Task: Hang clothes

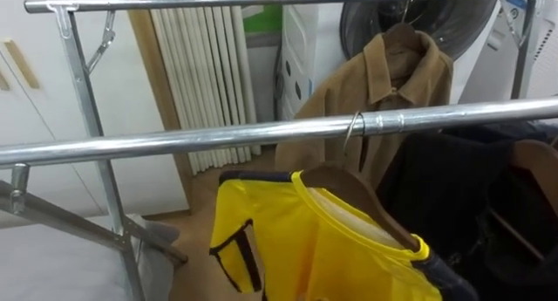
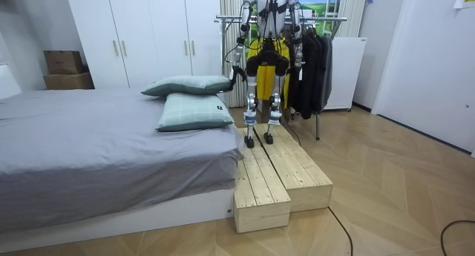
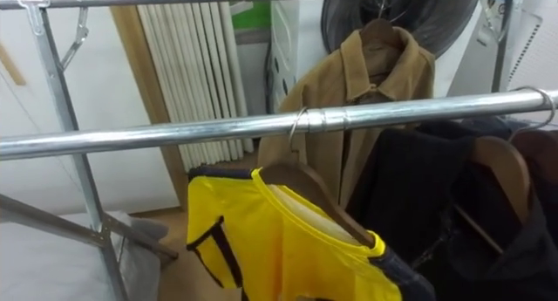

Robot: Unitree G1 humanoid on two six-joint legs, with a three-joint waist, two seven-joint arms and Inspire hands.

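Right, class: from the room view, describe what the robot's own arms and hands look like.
The left arm and right arm are slim, made of pale grey segments with black joints. The left hand looks dark; finer detail is too small to tell.

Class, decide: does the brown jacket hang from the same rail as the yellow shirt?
No: the brown jacket hangs from the far rail, the yellow shirt from the near rail.
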